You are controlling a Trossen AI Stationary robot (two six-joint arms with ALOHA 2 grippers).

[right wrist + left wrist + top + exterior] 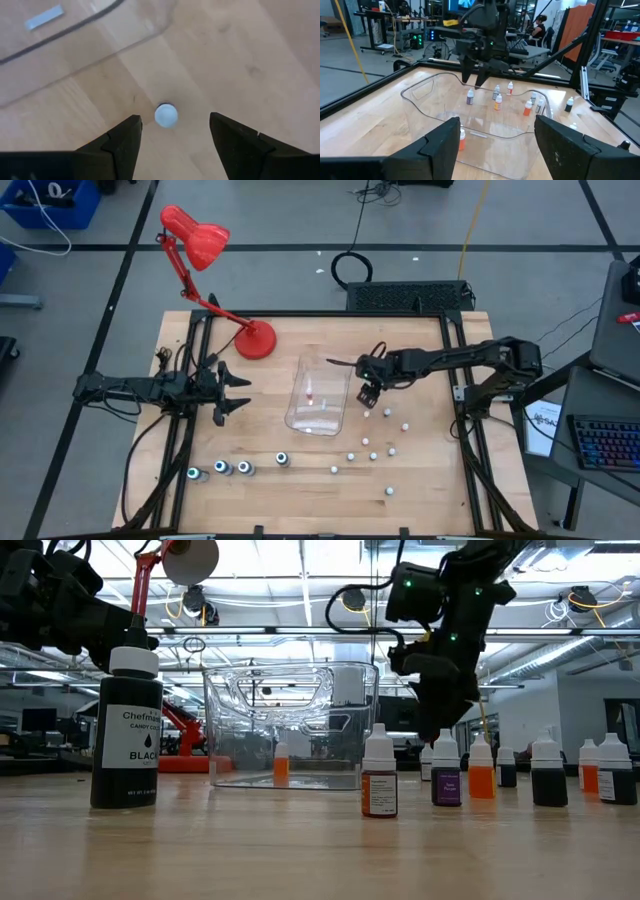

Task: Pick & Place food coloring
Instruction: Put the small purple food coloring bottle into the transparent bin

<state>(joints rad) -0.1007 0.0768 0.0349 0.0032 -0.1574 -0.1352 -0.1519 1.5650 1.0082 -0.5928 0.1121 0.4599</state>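
Left gripper (232, 392) waits spread beside the tub (318, 396), which holds one orange bottle (311, 400). My right gripper (367, 394) hovers spread over a white-capped bottle (165, 115); next I descend and pinch.

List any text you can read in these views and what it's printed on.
"Chefmaster CANDY COLOR BLACK": label of the large black bottle, low view; last letters wrap out of sight.
Small bottles' labels: too small to read.
Tub sticker: no readable print.
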